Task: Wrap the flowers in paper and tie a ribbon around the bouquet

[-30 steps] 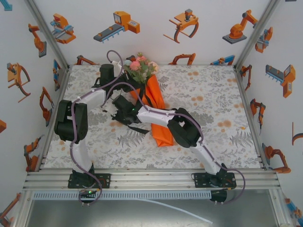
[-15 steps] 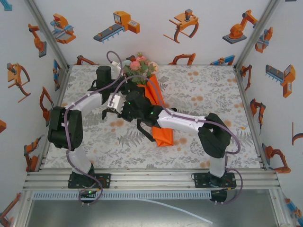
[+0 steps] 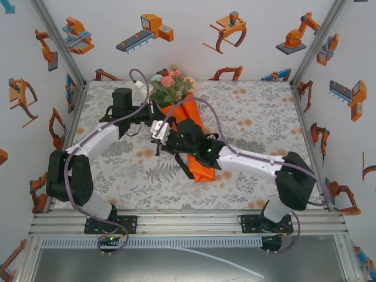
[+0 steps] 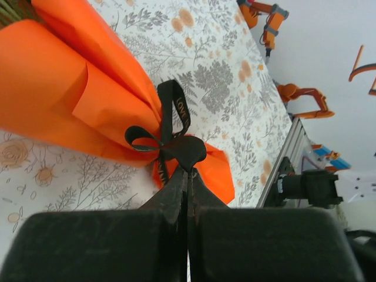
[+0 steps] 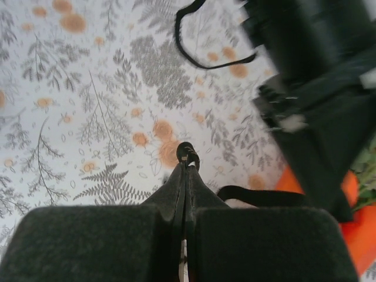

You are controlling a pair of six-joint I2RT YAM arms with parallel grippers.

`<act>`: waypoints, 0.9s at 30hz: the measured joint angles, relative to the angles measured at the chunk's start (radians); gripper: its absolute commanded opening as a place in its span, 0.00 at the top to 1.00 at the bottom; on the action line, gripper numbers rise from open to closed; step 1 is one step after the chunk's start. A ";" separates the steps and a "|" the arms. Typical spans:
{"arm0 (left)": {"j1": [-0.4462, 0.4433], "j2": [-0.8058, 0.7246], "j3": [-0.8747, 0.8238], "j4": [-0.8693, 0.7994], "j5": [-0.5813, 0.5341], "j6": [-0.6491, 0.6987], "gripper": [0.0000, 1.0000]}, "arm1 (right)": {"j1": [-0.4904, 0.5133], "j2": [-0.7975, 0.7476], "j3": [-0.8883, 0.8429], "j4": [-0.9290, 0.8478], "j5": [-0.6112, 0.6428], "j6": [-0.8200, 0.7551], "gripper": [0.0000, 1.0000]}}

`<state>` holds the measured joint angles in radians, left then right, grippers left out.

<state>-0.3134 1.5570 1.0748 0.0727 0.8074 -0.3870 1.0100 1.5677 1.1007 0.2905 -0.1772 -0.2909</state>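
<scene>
Black ribbon [image 4: 188, 151] is pinched by left hand [image 4: 188, 171] and right hand [image 5: 186, 164], open tablecloth [image 5: 88, 88] around.

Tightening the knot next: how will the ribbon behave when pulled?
Probably floppy: the ribbon curls in loose loops against the paper, so it should follow a pull, not a push. Likely light: one loop stands up unsupported. Thin and smooth-looking, it might slip from the shut left end effector.

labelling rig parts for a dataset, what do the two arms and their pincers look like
Both arms, left arm and right arm, have white links with bulky black joints and black bases. Purple-grey cables loop along them. The left pincer and right pincer are matte black with thin tapered fingers.
</scene>
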 measured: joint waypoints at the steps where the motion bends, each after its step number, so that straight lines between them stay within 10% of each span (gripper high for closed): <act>1: 0.000 -0.010 -0.014 -0.003 -0.002 0.011 1.00 | -0.001 -0.032 -0.030 0.026 0.010 0.011 1.00; 14: -0.009 -0.056 -0.111 -0.002 -0.024 0.060 1.00 | -0.053 -0.105 -0.147 0.136 -0.005 0.200 1.00; 27: -0.064 -0.056 -0.126 0.076 -0.017 0.045 1.00 | 0.015 0.058 0.143 -0.022 -0.286 0.175 1.00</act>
<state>-0.3775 1.5013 0.9485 0.1486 0.7902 -0.3424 1.0252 1.6253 1.2434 0.2687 -0.4629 -0.1154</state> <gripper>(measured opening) 0.008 0.003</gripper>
